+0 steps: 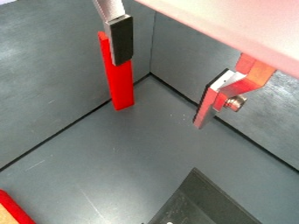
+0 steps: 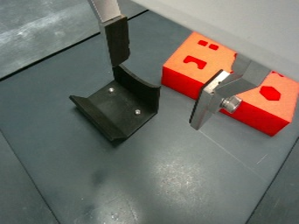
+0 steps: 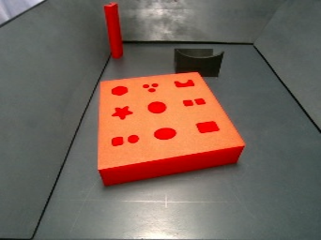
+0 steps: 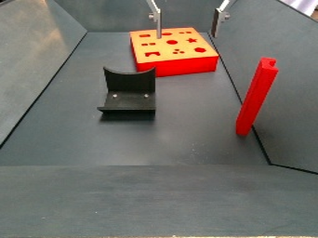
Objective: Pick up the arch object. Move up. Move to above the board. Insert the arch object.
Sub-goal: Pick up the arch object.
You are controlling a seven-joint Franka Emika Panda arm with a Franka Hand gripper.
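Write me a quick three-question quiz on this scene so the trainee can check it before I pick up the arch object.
1. True or false: the gripper, hanging by the board, is shut on the arch object.
2. Where is the arch object? A) inserted in the board; B) upright on the floor, close against a wall; C) lying flat on top of the board.
3. Fill in: the gripper's jaws stand ____, with nothing between them.

Key: 1 false; 2 B; 3 open.
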